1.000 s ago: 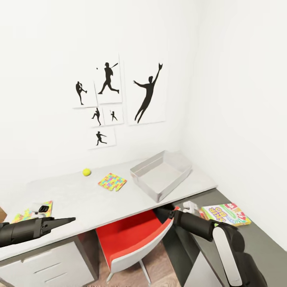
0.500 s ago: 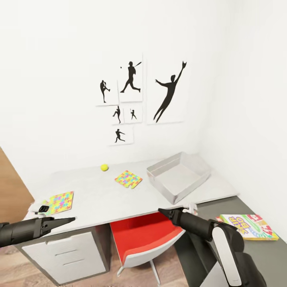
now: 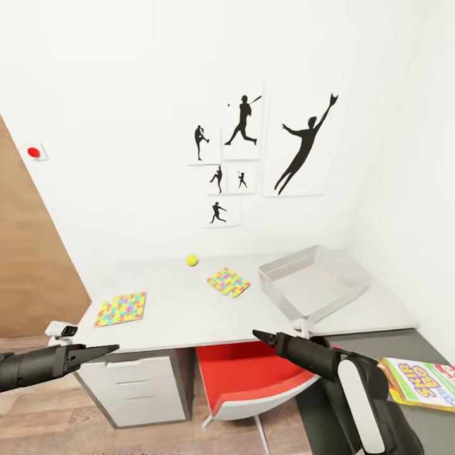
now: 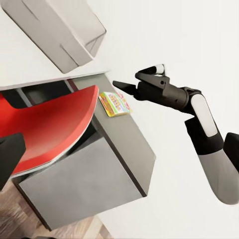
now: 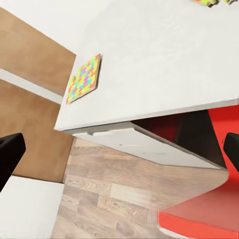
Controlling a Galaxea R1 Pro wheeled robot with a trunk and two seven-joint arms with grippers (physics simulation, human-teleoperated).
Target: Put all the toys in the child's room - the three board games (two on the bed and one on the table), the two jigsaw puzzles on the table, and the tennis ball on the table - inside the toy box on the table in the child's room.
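On the white table (image 3: 170,316) lie a yellow tennis ball (image 3: 191,260), one colourful jigsaw puzzle (image 3: 229,281) in the middle and another jigsaw puzzle (image 3: 121,308) near the left end. The grey toy box (image 3: 314,281) stands empty at the table's right end. A board game (image 3: 422,381) lies on the low grey block at the right. My left gripper (image 3: 107,349) hovers in front of the table's left corner, and my right gripper (image 3: 259,335) hangs over the red chair. Both hold nothing; the right wrist view has its fingers (image 5: 10,154) wide apart.
A red chair (image 3: 253,379) is pushed under the table, beside a white drawer unit (image 3: 145,388). A brown door (image 3: 31,265) stands at the left. Wooden floor (image 5: 109,199) lies below. The left wrist view shows the toy box (image 4: 59,30), board game (image 4: 114,103) and right arm (image 4: 199,109).
The whole picture has shifted to the right, so the camera has turned left; the door and the left puzzle now show more fully. Both arms hold the same pose.
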